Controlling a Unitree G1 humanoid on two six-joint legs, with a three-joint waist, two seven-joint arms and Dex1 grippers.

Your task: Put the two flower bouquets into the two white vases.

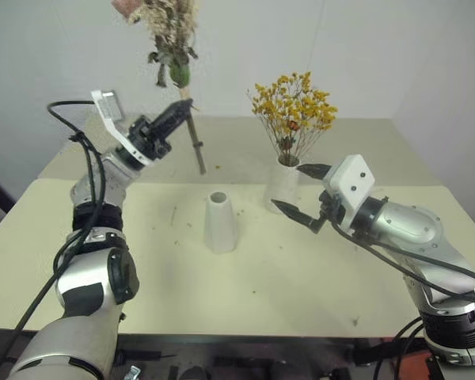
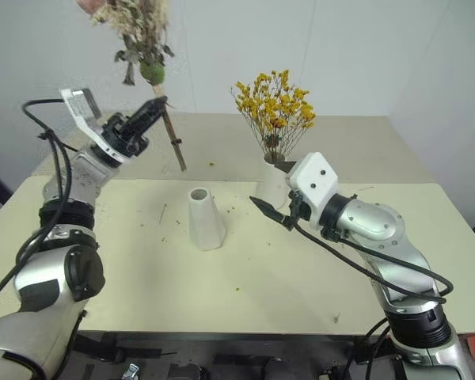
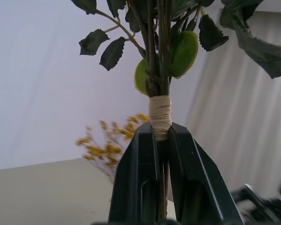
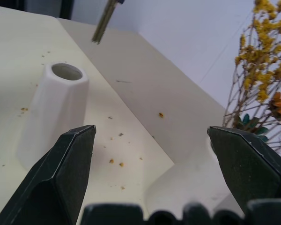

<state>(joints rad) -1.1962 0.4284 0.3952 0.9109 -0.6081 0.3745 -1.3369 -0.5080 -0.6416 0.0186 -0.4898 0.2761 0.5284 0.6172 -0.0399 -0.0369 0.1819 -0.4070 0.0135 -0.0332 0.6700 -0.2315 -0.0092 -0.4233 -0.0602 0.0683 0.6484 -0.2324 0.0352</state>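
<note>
Matte cream worktop [image 1: 317, 277] carried a cone vase [image 1: 220, 222] between both grippers. Left gripper [image 1: 176, 112] jaws clamped the leafy bouquet's [image 1: 168, 36] twine-bound stems; right gripper [image 1: 301, 191] jaws gaped beside the cylinder vase [image 1: 282, 184] holding yellow sprigs [image 1: 294, 107].

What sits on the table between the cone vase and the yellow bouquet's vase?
Nothing but bare table with a few scattered petal crumbs between the cone vase and the cylinder vase, seen in both eye views.
</note>
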